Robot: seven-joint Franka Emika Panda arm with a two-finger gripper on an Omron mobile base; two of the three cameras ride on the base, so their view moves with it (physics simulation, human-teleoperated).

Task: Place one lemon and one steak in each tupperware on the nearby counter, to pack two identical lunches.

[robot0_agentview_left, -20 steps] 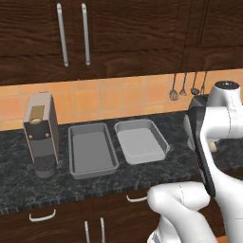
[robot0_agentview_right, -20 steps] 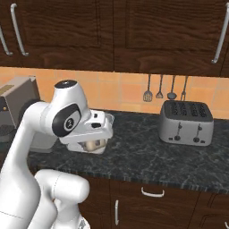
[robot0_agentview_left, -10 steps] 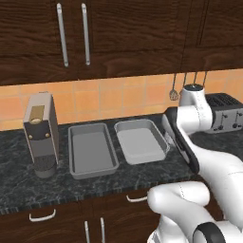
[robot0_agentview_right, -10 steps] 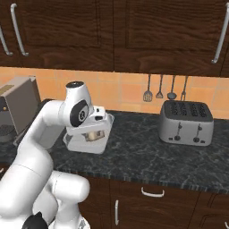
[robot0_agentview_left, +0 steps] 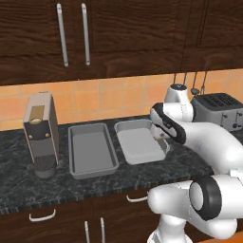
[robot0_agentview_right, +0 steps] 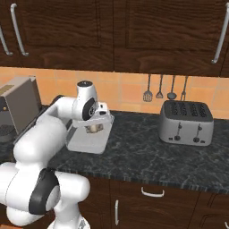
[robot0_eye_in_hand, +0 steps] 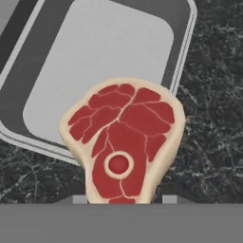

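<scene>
My gripper [robot0_eye_in_hand: 124, 199] is shut on a raw red steak [robot0_eye_in_hand: 126, 137] with a pale fat rim. The steak hangs over the right rim of the lighter tupperware [robot0_eye_in_hand: 95, 71]. In the left base view the gripper [robot0_agentview_left: 159, 137] hovers at the right edge of that lighter tray [robot0_agentview_left: 135, 147], and the darker tupperware [robot0_agentview_left: 91, 152] lies just left of it. From the right base view the gripper [robot0_agentview_right: 93, 129] holds the steak [robot0_agentview_right: 93, 129] low above the lighter tray [robot0_agentview_right: 85, 142]. The lemon is out of view.
A tall grey coffee machine [robot0_agentview_left: 42, 133] stands left of the trays on the speckled counter [robot0_agentview_left: 28, 190]. A silver toaster [robot0_agentview_right: 185, 123] sits at the right, with utensils [robot0_agentview_right: 159, 87] hanging on the orange tiled wall. Dark wall cabinets hang above.
The arm has swung left from the toaster side and reached down over the lighter tray's right edge, carrying the steak along. The trays have stayed put.
</scene>
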